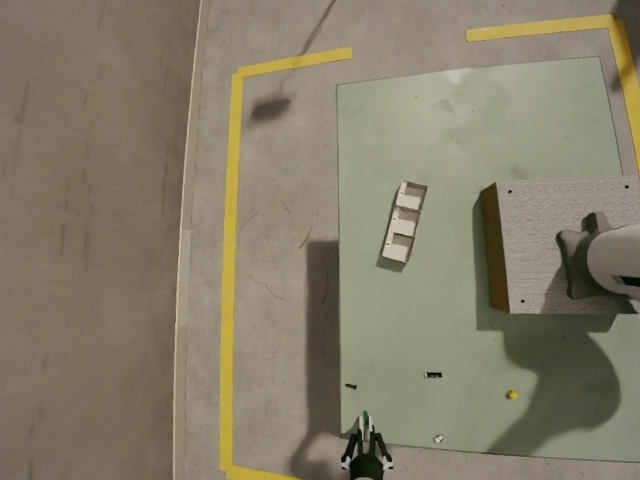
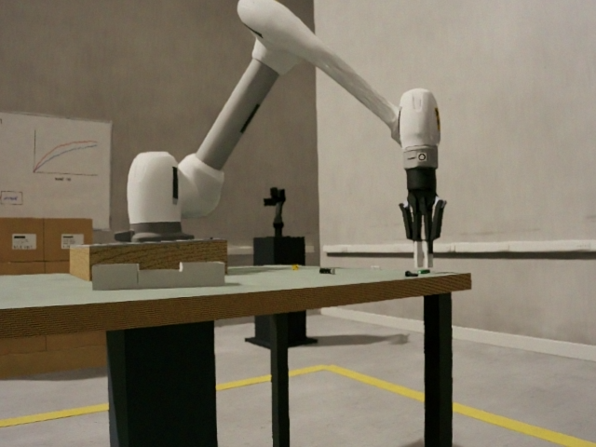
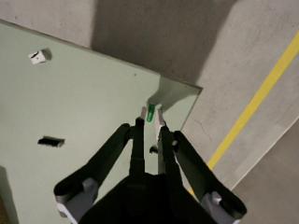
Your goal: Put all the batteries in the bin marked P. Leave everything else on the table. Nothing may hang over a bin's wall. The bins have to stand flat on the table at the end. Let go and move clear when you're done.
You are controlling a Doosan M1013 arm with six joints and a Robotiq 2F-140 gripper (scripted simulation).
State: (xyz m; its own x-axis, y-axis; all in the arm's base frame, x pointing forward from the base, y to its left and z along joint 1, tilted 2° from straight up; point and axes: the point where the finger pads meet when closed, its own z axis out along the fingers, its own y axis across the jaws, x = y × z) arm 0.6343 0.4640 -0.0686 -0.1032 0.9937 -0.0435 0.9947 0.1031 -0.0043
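A small green battery (image 1: 365,414) (image 2: 423,271) (image 3: 150,113) lies on the green table top (image 1: 465,155) close to its near left corner. My gripper (image 1: 366,424) (image 2: 422,264) (image 3: 150,114) points straight down with its fingertips just above the table, one on each side of the battery. The fingers stand a narrow gap apart and do not grip it. A black and white battery (image 1: 433,374) (image 2: 327,270) (image 3: 50,141) lies further in on the table. The white row of three bins (image 1: 406,207) (image 2: 158,275) stands flat mid-table; I cannot read their marks.
A black screw (image 1: 351,385) (image 2: 410,273) lies near the green battery. A small yellow piece (image 1: 511,394) (image 2: 295,265) and a small white piece (image 1: 438,439) (image 3: 38,56) lie near the front edge. The arm's raised block (image 1: 547,232) stands at the right. The table edge is right beside my gripper.
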